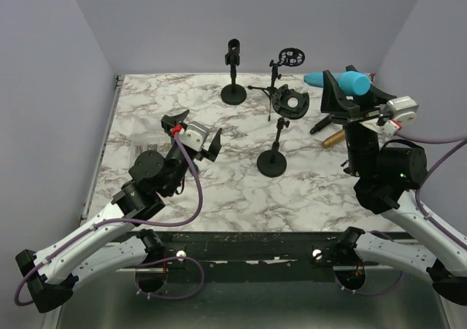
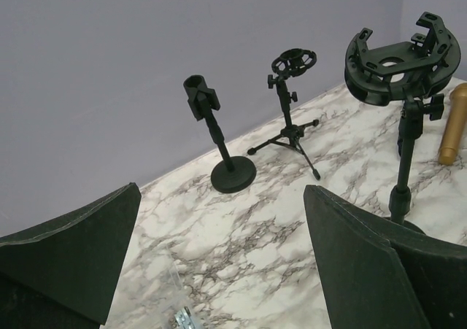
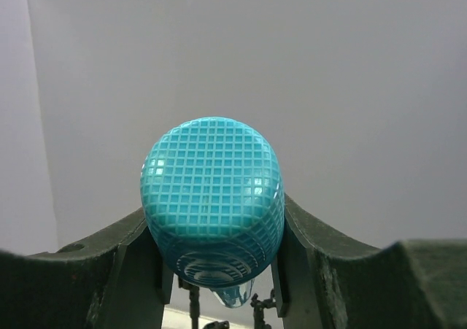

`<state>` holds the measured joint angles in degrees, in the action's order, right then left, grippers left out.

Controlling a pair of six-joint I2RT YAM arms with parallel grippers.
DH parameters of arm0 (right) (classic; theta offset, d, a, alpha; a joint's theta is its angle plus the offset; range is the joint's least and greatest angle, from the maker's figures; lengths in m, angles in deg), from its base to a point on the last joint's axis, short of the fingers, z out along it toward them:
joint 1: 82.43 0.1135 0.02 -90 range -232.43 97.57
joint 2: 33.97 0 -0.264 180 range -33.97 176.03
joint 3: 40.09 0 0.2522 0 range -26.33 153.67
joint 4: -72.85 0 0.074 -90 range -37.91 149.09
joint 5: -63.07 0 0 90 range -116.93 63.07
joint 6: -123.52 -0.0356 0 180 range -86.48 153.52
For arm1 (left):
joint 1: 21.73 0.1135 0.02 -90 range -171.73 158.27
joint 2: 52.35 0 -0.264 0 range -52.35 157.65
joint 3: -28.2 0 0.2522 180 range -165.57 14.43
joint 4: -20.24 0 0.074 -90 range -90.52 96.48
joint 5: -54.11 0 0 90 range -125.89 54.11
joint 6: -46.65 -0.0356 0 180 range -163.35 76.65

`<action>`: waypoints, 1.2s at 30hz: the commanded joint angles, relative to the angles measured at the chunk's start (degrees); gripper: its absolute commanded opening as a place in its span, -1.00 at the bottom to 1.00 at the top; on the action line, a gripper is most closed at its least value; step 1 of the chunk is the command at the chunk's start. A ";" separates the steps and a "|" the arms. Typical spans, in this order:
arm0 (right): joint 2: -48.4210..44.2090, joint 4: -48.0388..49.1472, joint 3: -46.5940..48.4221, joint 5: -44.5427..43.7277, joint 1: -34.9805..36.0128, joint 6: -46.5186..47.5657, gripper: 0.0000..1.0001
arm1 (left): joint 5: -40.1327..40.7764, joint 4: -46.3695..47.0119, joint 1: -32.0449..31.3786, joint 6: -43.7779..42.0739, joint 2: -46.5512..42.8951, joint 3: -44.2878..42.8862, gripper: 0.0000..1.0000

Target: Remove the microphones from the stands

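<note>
Mic [image 1: 349,82], teal w/ grid-mesh head, sits pinched between the fingers of the right gripper [image 1: 341,90], held up in the air over the far right of the tabletop [image 1: 146,103], not touching any stand. In the right wrist view the mesh head fills the centre, a finger [image 3: 131,260] pressed against each side, handle end running down and away behind it. From the top view the mic lies roughly level, head toward the right wall, narrow end toward the centre.

Right arm: raised, forearm upright, wrist bent so the gripper points at the back wall.

Left arm: elbow low near the front edge, forearm reaching fwd over the left-centre of the tabletop. Left gripper [image 1: 197,126] is spread wide, nothing between the fingers, aimed toward the far side.

Three stands on the tabletop: clip stand [image 1: 233,74] on a round base at the back, tripod stand [image 1: 281,74] w/ a ring mount just to its right, and a round-base stand [image 1: 273,161] nearer the centre w/ a shock mount on top. A gold mic [image 1: 336,138] lies flat on the tabletop near the right arm.
</note>
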<state>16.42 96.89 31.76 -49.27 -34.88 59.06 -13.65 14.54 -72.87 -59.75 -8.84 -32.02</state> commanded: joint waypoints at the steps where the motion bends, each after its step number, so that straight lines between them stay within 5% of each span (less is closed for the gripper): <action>1: -2.11 -3.86 3.07 -1.80 -0.26 -5.39 -0.99 | -1.33 1.00 -0.37 0.50 0.03 0.13 0.97; 16: 0.08 7.19 -6.57 -41.15 -1.53 14.66 -0.99 | -1.83 0.43 -1.07 1.33 0.55 -0.21 0.97; 19: 2.33 3.04 -9.46 -41.31 -9.50 4.13 -0.99 | -2.35 -0.03 -1.33 1.77 0.71 -0.48 0.97; 23: 6.02 -30.61 -5.23 -27.57 -26.63 -30.28 -0.99 | -1.66 0.15 -1.75 1.18 0.92 -0.33 0.97; 25: 8.06 -37.48 -4.03 -19.51 -32.82 -39.87 -0.99 | -1.10 0.45 -1.76 0.77 0.98 -0.14 0.97; 32: 20.34 -54.30 0.78 5.54 -45.11 -52.78 -0.99 | -2.21 -0.14 -1.86 1.37 0.18 -0.56 0.97; 36: 22.83 -54.60 -1.05 13.57 -52.24 -56.75 -0.99 | -1.67 0.12 -2.13 1.03 -0.08 -0.39 0.97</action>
<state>37.97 49.72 30.84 -49.65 -81.46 11.52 -14.52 14.03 -74.38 -58.79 -7.99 -32.02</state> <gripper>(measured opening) 0.522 0.980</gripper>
